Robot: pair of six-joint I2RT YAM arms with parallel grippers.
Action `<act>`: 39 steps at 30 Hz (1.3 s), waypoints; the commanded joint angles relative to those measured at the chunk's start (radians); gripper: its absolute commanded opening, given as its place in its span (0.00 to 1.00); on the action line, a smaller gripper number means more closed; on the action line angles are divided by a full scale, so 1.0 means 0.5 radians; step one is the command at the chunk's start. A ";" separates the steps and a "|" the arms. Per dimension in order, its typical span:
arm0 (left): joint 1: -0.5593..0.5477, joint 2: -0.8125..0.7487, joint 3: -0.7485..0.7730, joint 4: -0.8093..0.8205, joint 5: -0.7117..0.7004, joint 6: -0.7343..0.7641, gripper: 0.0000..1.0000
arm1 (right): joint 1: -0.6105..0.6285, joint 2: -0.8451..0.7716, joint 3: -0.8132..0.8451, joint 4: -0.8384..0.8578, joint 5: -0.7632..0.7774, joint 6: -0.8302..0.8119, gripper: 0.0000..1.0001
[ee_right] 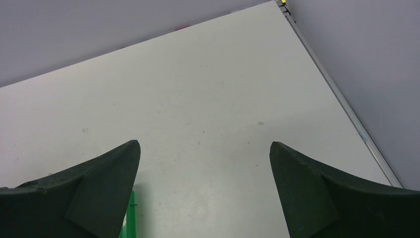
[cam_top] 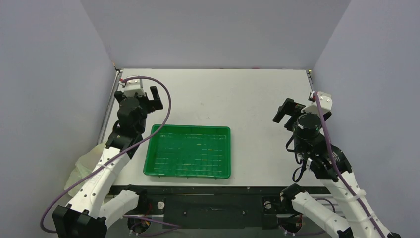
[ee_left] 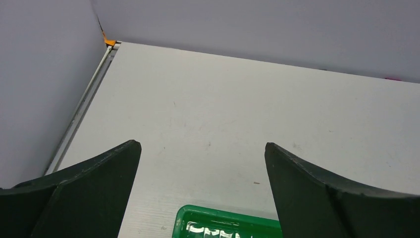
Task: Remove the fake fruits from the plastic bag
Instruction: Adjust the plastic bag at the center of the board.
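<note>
count on show: two arms, two grippers, one tray, one bag.

left gripper spread wide, two dark fingers well apart, gripping nothing, raised over bare table just beyond far left corner of green tray. corner of that tray caught at bottom edge of left wrist view.

right gripper likewise spread wide, two dark fingers well apart, gripping nothing, out to the right of tray and well apart from it. thin sliver of green at bottom left of right wrist view.

green tray: one, rigid, rectangular, ribbed floor, lying near front edge of table between the two arms, nearer to left arm than to right arm.

plastic bag: one, pale yellowish, crumpled, down at left edge of table near the front, partly hidden behind white link of left arm, left of tray, well apart from both grippers. on table or hanging past its edge: cannot tell.

fake fruits: not one of the four to be made out in any view; contents of bag hidden.

purple cables: two, one looping along each arm.

corner marks: one small orange mark at far left corner of table, one small yellow mark at far right corner.

writing and brands: nothing readable at this size.
</note>
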 commanded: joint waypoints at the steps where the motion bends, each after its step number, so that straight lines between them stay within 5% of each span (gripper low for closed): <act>1: -0.003 -0.017 0.062 0.004 0.125 -0.095 0.96 | 0.012 0.034 -0.053 0.042 0.058 0.051 1.00; 21: 0.010 0.302 0.213 -0.321 -0.400 -0.278 0.94 | 0.011 0.244 -0.007 -0.222 -0.035 0.252 1.00; 29: 0.045 0.305 0.364 -1.278 -0.869 -0.915 0.93 | 0.011 0.236 -0.046 -0.223 -0.097 0.227 1.00; 39: 0.077 -0.202 0.103 -1.833 -1.184 -1.389 0.93 | 0.011 0.263 -0.079 -0.155 -0.272 0.245 1.00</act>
